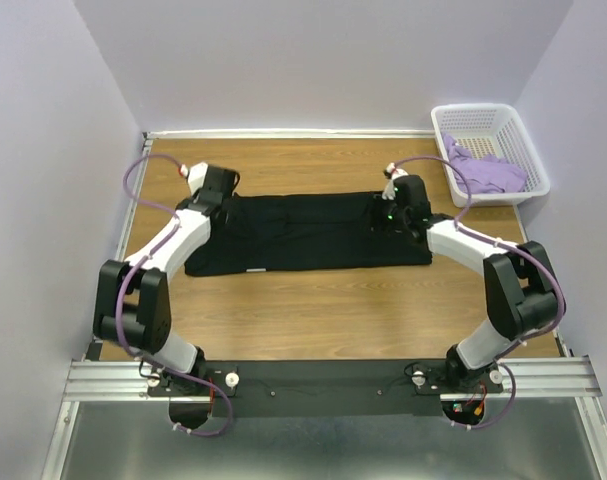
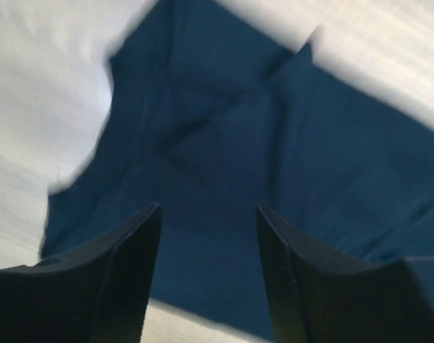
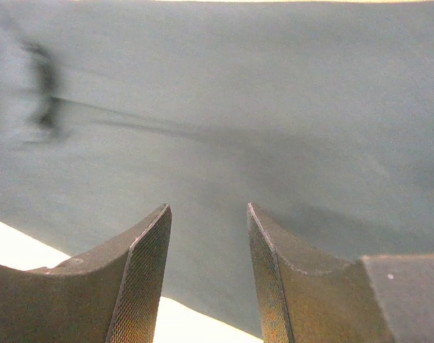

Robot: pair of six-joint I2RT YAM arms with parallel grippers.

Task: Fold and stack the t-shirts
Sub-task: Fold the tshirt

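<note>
A black t-shirt (image 1: 303, 235) lies folded into a long flat band across the middle of the wooden table (image 1: 313, 310). My left gripper (image 1: 215, 190) hovers over its left end, open, with only dark cloth (image 2: 224, 143) under the empty gap (image 2: 208, 214). Over the shirt's right end stands my right gripper (image 1: 395, 205), also open, nothing between its fingers (image 3: 206, 214) and smooth cloth (image 3: 259, 107) beneath. The lavender t-shirt (image 1: 488, 172) sits crumpled in the white basket at the back right.
The white lattice basket (image 1: 453, 122) stands in the table's back right corner against the wall. Purple walls close in the table on the left, back and right. A metal rail (image 1: 333, 378) with both arm bases runs along the near edge.
</note>
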